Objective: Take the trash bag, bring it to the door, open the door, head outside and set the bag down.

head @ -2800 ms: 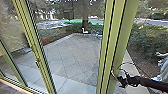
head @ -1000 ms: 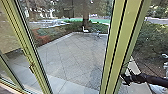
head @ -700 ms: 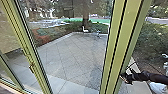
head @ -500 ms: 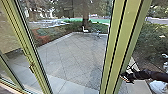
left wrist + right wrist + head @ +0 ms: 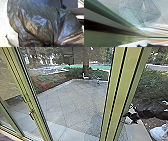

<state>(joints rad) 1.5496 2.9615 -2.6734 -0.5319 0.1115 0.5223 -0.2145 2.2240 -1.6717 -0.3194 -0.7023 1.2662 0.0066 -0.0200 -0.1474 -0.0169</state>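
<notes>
The right claw [image 5: 127, 119] may slip from the green door frame [image 5: 119, 97] if badly seated, and the trash bag [image 5: 37, 25], near the left wrist, may snag if it swings; I cannot tell either claw's state.

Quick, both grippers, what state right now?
Left gripper: can't tell; dark trash bag close to its camera.
Right gripper: by the green frame; can't tell either.

Black bag [image 5: 37, 23], shiny, bulging, deeply creased, its place relative to the yard [image 5: 75, 99] unclear, green-framed glass door [image 5: 120, 94], upright, beside the yard
</notes>
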